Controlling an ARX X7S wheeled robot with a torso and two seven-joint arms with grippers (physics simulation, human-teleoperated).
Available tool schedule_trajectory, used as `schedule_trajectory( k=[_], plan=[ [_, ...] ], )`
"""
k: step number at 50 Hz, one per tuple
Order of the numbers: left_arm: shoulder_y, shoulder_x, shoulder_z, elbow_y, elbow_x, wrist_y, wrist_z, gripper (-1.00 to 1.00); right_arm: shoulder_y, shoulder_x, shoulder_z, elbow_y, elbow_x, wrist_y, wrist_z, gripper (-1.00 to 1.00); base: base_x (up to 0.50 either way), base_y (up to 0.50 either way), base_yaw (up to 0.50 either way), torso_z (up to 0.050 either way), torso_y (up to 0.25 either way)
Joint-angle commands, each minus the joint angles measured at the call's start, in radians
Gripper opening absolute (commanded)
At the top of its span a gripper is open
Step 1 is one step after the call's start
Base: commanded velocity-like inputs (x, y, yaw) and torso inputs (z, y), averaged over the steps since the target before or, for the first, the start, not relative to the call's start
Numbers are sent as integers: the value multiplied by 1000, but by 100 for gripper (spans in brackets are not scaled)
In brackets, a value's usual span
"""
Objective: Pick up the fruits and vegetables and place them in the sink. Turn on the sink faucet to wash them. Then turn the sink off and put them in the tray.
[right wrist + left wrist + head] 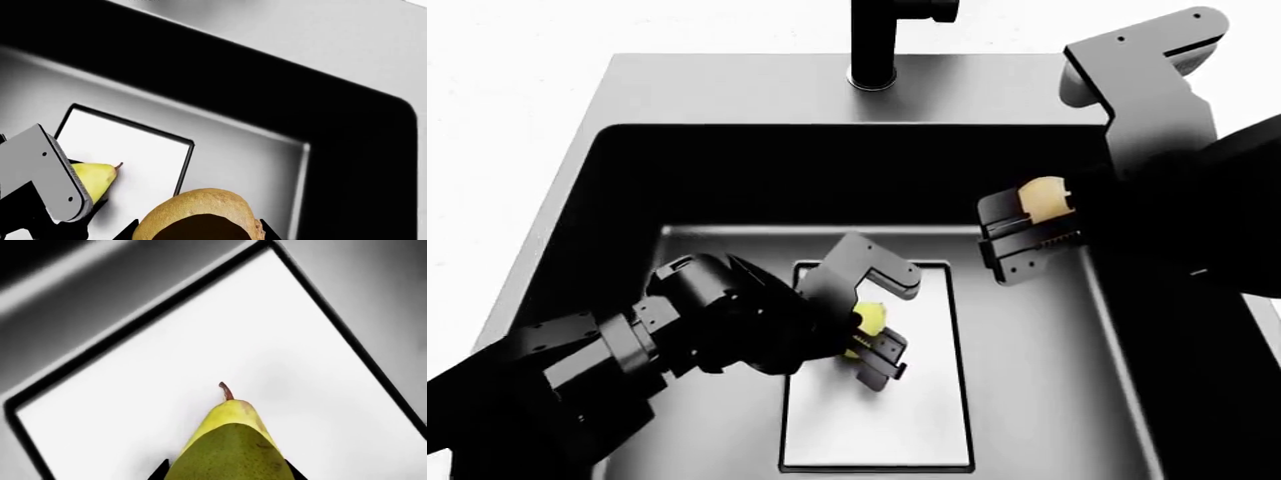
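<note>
Down inside the black sink [734, 90], my left gripper [877, 348] is shut on the yellow-green pear [868, 318], holding it just over the pale drain plate [881, 430]. In the left wrist view the pear [230, 445] fills the gap between the dark fingertips [160, 471], stem pointing away. My right gripper [1030, 232] is higher, over the basin's right side, shut on the brown-tan oval [1044, 197]. In the right wrist view that oval [200, 210] sits between the jaws, with the pear [97, 177] below. The faucet [888, 40] stands behind the basin. The tray is out of view.
The sink's dark walls [253, 90] enclose the left gripper, and the right arm's large black body [1201, 200] overhangs the right rim. White counter [507, 60] surrounds the sink.
</note>
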Motion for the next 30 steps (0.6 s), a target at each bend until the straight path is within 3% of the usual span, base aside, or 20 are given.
schedule_trajectory(
  k=[1,17,30],
  plan=[
    [-27,-106,-73,224,-137,-27,-130,-100,4,7,4,-11,-6,12,0,-100,0,0,0,0,0],
    [-182,-424,-304,643,-476,-30,-421,-100,2,69,71,-137,-17,-33,-28,-100,0,0,0,0,0],
    [-209,-606,-423,819,-619,29,-488,-100,-1,128,110,-276,21,-99,16,-100,0,0,0,0,0]
  ],
)
